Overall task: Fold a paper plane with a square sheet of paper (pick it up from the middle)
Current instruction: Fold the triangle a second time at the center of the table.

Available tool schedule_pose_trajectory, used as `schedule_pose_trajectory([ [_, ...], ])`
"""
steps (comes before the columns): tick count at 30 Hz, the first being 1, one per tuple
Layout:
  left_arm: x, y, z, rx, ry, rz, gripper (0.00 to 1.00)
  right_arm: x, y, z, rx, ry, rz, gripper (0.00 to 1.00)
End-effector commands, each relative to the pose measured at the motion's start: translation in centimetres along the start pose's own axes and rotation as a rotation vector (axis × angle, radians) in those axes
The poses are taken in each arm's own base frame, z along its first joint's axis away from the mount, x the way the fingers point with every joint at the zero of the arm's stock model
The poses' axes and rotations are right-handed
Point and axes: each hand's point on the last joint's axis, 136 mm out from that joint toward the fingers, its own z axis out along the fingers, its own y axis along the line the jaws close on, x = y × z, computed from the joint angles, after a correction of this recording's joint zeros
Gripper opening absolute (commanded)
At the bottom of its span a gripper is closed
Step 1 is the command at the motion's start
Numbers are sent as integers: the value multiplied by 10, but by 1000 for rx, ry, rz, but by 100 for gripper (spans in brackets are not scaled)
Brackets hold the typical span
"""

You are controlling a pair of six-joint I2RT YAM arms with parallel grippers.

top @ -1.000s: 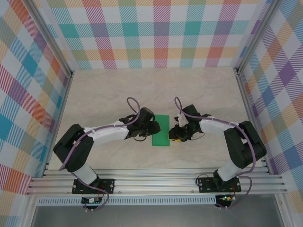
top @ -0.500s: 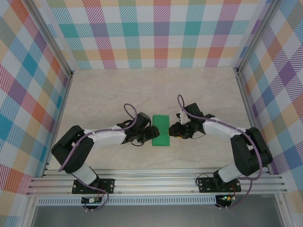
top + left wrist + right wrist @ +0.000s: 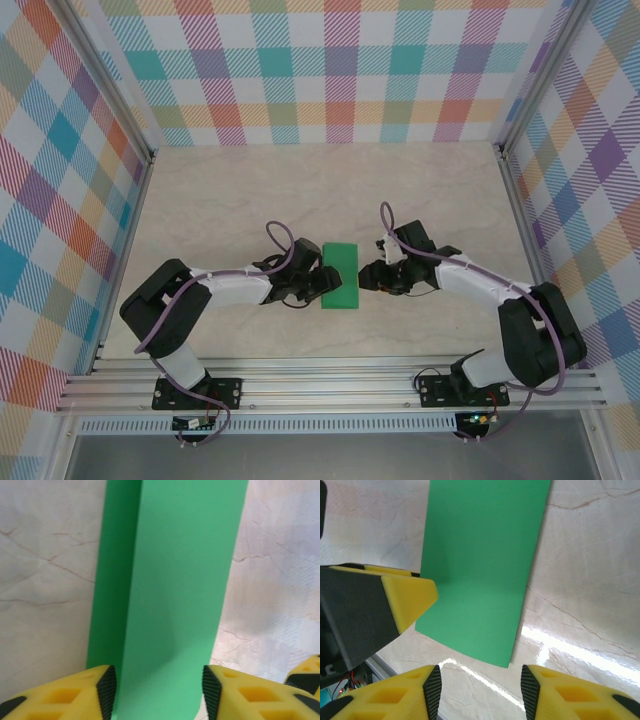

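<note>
We are looking at the sheet of paper (image 3: 341, 276), which is lying on the table (image 3: 300, 190) as a narrow green rectangle, its long axis running away from the arm bases. It is sitting directly between the two claws. The left gripper (image 3: 319, 283) is meeting its left long edge and the right gripper (image 3: 369, 277) is hanging just beside its right one, so the left arm is looking slightly nearer. In the left wrist view the yellow fingers (image 3: 106, 692) are standing apart, released, with the paper's width lying between them. We are judging that any pinch here depends on that straddle. In the right wrist view that claw is also gaping and gripping nothing, and the paper is lying ahead of its fingers (image 3: 432, 690) rather than between them. A darker strip along one side is suggesting two offset layers. We are not managing to tell whether the left pads are touching the paper, and the frame edges are cutting off its far end in both wrist views.
</note>
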Motion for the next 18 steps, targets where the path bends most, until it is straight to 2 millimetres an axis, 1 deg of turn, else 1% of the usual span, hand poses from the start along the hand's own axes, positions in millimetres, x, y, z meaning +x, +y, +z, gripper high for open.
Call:
schedule_pose_trajectory([
  [1, -10, -14, 2, 63, -6, -14, 47, 6, 4, -5, -24, -24, -48, 53],
  [5, -20, -21, 0, 86, -21, -26, 46, 12, 7, -8, -18, -51, -117, 66],
  [8, -22, -27, 3, 107, -5, -26, 46, 17, 10, -6, 12, -64, -192, 74],
  [12, -25, -30, 6, 129, 1, -51, 46, 20, 11, 0, 65, -88, -274, 75],
  [18, -31, -29, 6, 145, -2, -92, 46, 25, 28, 9, 82, -130, -389, 75],
])
